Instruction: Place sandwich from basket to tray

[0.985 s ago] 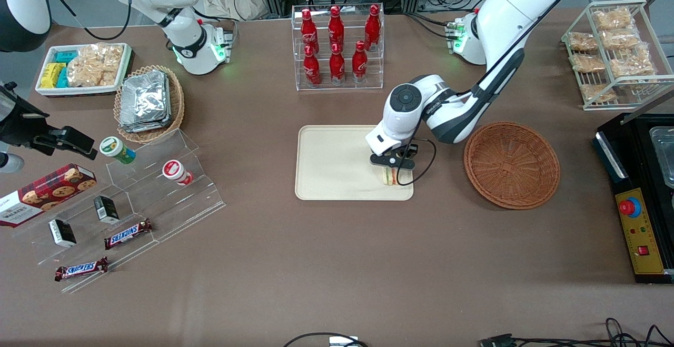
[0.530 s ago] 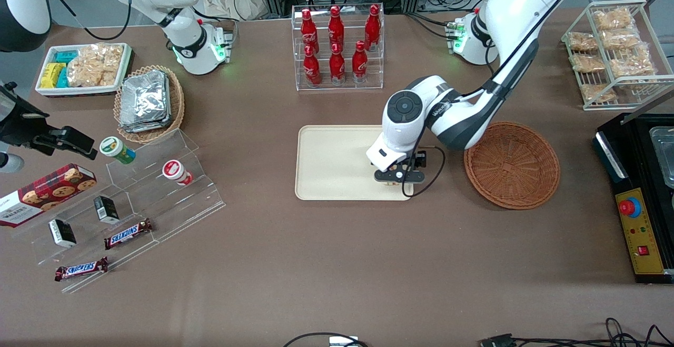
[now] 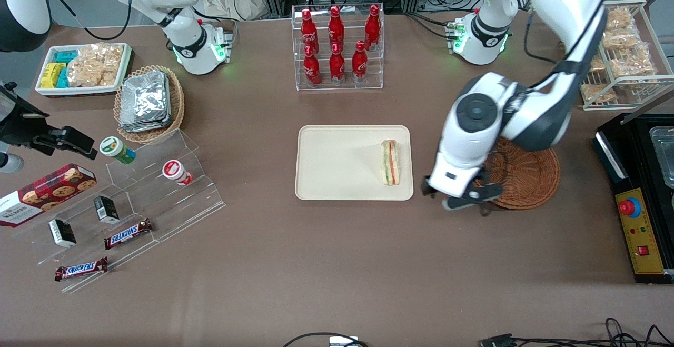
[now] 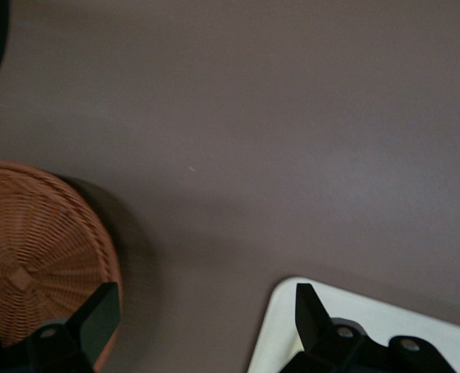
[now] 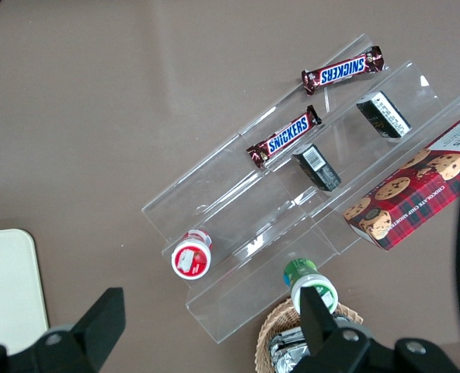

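Now little left to go wrong: tray [image 3: 337, 162] near gripper [image 3: 463, 197], toward parked arm's end; basket [image 3: 518, 170] just beside gripper, empty, partly under arm; only risk is sideways sweep clipping tray rim or basket edge, gripper hanging between them; gripper fingers [image 4: 98, 315] spread wide, holding nothing; sandwich [image 3: 390, 162] stands on edge on tray near its gripper-side rim, pale bread, red-orange-green filling stripe showing
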You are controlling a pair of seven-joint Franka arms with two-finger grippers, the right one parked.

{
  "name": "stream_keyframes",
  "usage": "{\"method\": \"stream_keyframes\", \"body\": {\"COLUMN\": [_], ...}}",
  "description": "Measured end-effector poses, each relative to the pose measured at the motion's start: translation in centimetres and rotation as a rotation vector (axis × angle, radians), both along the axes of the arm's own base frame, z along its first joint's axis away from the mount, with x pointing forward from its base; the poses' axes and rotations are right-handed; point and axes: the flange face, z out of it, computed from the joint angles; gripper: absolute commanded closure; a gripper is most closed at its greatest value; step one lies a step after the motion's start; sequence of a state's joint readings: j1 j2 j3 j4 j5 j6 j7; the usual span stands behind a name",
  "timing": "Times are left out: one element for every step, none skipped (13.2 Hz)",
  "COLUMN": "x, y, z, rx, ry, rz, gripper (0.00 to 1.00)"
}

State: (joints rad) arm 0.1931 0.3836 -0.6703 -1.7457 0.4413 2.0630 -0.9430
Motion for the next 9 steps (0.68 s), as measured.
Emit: {"method": "stream_keyframes", "body": {"x": [0.5,1.0,1.5,1.9,2.2,2.4,2.7,2.8,2.9], "y": [1.4,2.3,3.1,3.9,4.8,5.9,7.1,8.4,9.6], "z": [1.1,2.3,3.6,4.7,5.7,6.5,7.3,8.0,8.7], "rx": [-0.011,-0.021,-0.028,-0.031,-0.036,-0.042,-0.049,-0.057,-0.069], "ry": [-0.008,-0.011,-0.008,0.003,0.023,0.048,0.07,0.087,0.096], "rz": [0.034,0.063,0.088,0.096,0.088,0.074,0.058,0.038,0.014], "gripper": [0.0,0.0,0.0,0.0,0.0,0.0,0.0,0.0,0.0]}}
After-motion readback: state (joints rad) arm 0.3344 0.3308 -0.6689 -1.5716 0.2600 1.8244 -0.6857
